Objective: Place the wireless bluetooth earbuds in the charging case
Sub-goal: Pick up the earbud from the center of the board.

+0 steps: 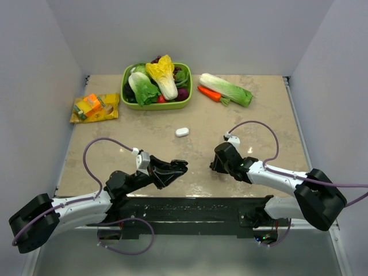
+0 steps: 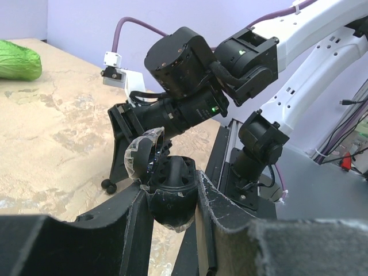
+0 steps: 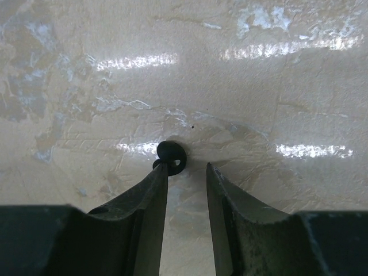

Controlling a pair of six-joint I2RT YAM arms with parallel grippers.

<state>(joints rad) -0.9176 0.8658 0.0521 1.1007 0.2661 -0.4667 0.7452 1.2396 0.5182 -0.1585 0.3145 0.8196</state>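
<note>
Well, the earbud [image 3: 171,154] is a tiny glossy black bead lying on the worktop [image 3: 259,86], touching the tip of one finger of the right tool [image 3: 187,167], whose jaws stand narrowly apart with nothing between them. The left tool [image 2: 171,191] is clamped on the charging case [image 2: 172,211], a round black shell with its lid tipped up. Farther back lie a small white capsule [image 1: 181,131], a green bowl [image 1: 155,106] of vegetables, a cabbage [image 1: 225,88], a carrot [image 1: 209,93] and snack packets [image 1: 95,107], well apart from both tools.
</note>
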